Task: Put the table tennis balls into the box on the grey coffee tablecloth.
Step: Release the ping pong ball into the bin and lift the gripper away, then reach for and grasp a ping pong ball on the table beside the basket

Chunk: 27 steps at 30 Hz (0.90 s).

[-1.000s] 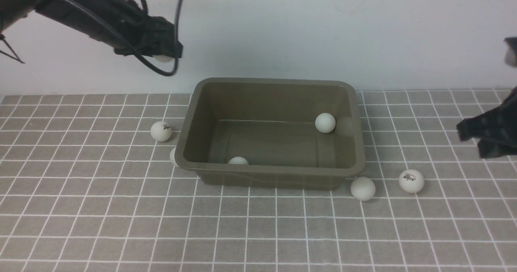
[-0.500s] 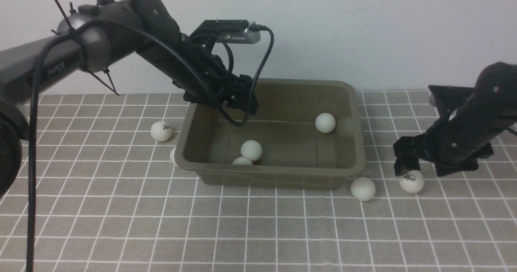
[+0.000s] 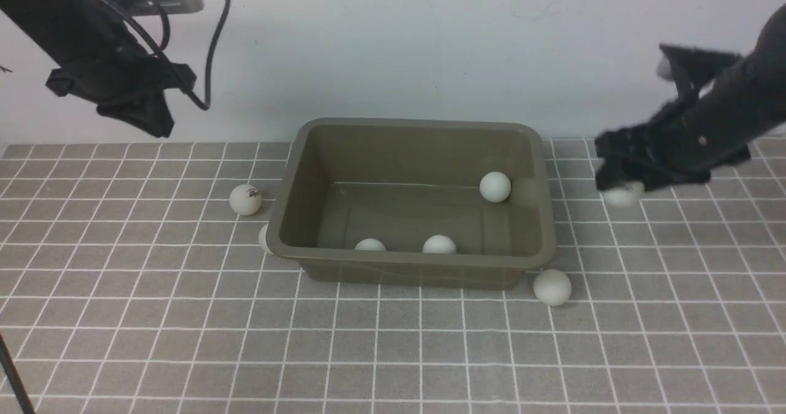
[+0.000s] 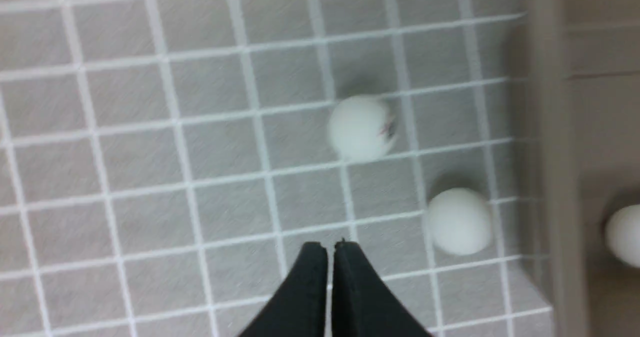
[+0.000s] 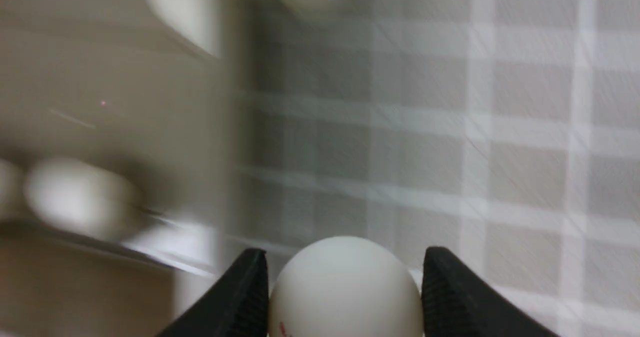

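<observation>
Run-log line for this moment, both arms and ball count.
left pincer: shut, empty, raised | right pincer: shut on ball, right of box | boxed balls: three | loose balls on tablecloth: three

- An olive-brown rectangular plastic box (image 3: pixel 412 125) stands in the middle of a grey-brown cloth with thin white grid lines (image 3: pixel 393 352).
- Three small white table tennis balls lie inside it: a far-right ball (image 3: pixel 495 187), a near-left ball (image 3: pixel 369 244) and a near-middle ball (image 3: pixel 439 244).
- On the cloth, a logo-printed ball (image 3: pixel 245 199) sits left of the box.
- A half-hidden ball (image 3: pixel 263 239) sits at the box's near left corner.
- A plain ball (image 3: pixel 552 287) lies just beside the near right corner.
- The black left tool (image 3: pixel 158 125) hangs high, left of the box.
- The black right tool (image 3: pixel 620 183) is raised right of the box, with a blurred white ball (image 3: pixel 622 198) at its tip.
</observation>
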{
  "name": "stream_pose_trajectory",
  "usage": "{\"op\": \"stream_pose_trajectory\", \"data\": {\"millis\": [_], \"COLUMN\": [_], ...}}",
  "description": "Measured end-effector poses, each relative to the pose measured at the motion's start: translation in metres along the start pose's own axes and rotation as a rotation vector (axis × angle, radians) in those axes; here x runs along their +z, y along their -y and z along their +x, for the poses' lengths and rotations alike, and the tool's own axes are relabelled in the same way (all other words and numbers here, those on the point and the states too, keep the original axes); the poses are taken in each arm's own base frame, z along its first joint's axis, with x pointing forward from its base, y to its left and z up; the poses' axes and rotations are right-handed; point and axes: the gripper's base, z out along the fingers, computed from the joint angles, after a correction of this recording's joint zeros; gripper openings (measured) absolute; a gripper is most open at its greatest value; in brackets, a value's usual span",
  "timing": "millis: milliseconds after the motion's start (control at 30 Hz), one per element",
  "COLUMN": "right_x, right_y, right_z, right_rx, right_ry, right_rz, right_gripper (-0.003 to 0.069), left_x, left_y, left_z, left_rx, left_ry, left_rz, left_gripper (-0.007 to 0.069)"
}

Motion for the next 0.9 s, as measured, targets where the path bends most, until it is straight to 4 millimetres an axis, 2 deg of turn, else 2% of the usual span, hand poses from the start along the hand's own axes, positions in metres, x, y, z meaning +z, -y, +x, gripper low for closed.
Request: {"op": "stream_pose_trajectory", "data": {"millis": [33, 67, 100, 133, 200, 233, 300, 333, 367, 400, 500, 567, 633, 700, 733, 767, 800, 867, 900], "right_x": [-0.008, -0.009, -0.010, -0.011, 0.004, 0.011, 0.023, 0.028, 0.028, 0.029, 0.016, -0.005, -0.031, -0.060, -0.083, -0.091, -0.105, -0.127, -0.132], "right_y": [-0.018, -0.019, -0.047, -0.048, -0.075, -0.080, -0.084, -0.086, -0.086, -0.086, -0.086, -0.084, -0.079, -0.072, -0.064, -0.059, -0.050, -0.033, -0.026], "right_z": [-0.006, -0.007, -0.013, -0.014, -0.015, -0.015, -0.015, -0.016, -0.016, -0.016, -0.016, -0.016, -0.015, -0.011, -0.007, -0.004, 0.001, 0.011, 0.016], "right_rx": [-0.052, -0.050, -0.130, -0.131, -0.192, -0.202, -0.209, -0.210, -0.210, -0.223, -0.282, -0.327, -0.358, -0.356, -0.342, -0.330, -0.305, -0.258, -0.233], "right_ry": [0.047, 0.052, 0.090, 0.094, 0.068, 0.047, -0.001, -0.029, -0.029, -0.065, -0.111, -0.112, -0.093, -0.061, -0.027, -0.019, 0.002, 0.032, 0.034], "right_rz": [-0.042, -0.047, -0.107, -0.110, -0.156, -0.165, -0.172, -0.174, -0.174, -0.171, -0.143, -0.093, -0.013, 0.078, 0.135, 0.172, 0.212, 0.268, 0.281], "right_gripper": [0.0360, 0.0360, 0.0360, 0.0360, 0.0360, 0.0360, 0.0393, 0.0433, 0.0433, 0.0510, 0.0613, 0.0627, 0.0603, 0.0542, 0.0495, 0.0469, 0.0416, 0.0335, 0.0300], "left_x": [0.006, 0.008, 0.022, 0.024, 0.050, 0.057, 0.074, 0.079, 0.080, 0.091, 0.110, 0.122, 0.137, 0.151, 0.156, 0.157, 0.157, 0.153, 0.149], "left_y": [-0.004, -0.004, -0.006, -0.007, -0.003, 0.000, 0.005, 0.007, 0.008, 0.013, 0.020, 0.026, 0.031, 0.033, 0.033, 0.033, 0.032, 0.030, 0.029], "left_z": [0.001, 0.002, 0.002, 0.002, 0.000, -0.001, -0.004, -0.005, -0.005, -0.008, -0.010, -0.010, -0.009, -0.006, -0.004, -0.004, -0.005, -0.006, -0.008], "left_rx": [-0.007, -0.007, 0.001, 0.001, 0.012, 0.014, 0.024, 0.027, 0.029, 0.038, 0.048, 0.058, 0.065, 0.052, 0.047, 0.032, 0.039, 0.065, 0.074], "left_ry": [-0.017, -0.023, -0.053, -0.055, -0.073, -0.072, -0.062, -0.055, -0.053, -0.032, -0.012, -0.011, -0.019, -0.040, -0.054, -0.056, -0.057, -0.069, -0.080], "left_rz": [0.002, 0.003, 0.013, 0.015, 0.040, 0.048, 0.056, 0.056, 0.055, 0.056, 0.058, 0.059, 0.054, 0.041, 0.028, 0.028, 0.005, -0.035, -0.049], "left_gripper": [-0.0003, -0.0001, 0.0020, 0.0023, 0.0108, 0.0144, 0.0255, 0.0292, 0.0304, 0.0405, 0.0552, 0.0607, 0.0616, 0.0562, 0.0503, 0.0439, 0.0333, 0.0344, 0.0354]}}
